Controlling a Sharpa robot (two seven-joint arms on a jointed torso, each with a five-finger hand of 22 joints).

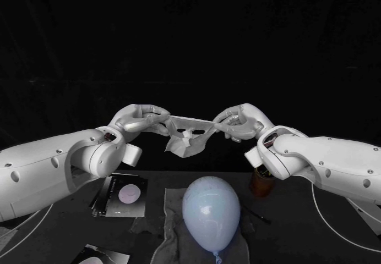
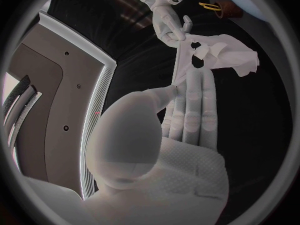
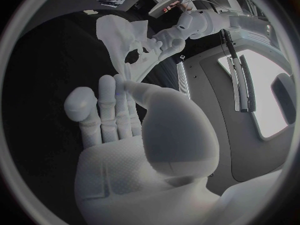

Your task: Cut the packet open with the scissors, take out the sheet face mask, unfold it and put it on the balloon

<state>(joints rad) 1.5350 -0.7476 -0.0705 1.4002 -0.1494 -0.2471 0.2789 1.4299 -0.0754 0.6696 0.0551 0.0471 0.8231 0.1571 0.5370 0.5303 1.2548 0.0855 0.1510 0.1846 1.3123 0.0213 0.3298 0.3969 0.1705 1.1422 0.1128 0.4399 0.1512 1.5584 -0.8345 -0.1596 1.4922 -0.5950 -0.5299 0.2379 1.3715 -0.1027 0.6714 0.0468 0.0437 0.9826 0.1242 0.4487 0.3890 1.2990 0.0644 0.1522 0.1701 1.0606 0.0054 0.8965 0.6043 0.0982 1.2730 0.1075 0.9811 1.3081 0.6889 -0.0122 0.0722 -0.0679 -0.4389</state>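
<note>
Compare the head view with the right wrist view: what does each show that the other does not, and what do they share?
Head view, not right wrist view: the pale balloon lying on a grey cloth, a packet beside the cloth, and a brown container under the right arm.
Right wrist view, not head view: the palm side of the right hand, its thumb meeting a finger on the edge of the sheet face mask.
Shared: the sheet face mask held up in the air, stretched between the right hand and the left hand.
</note>
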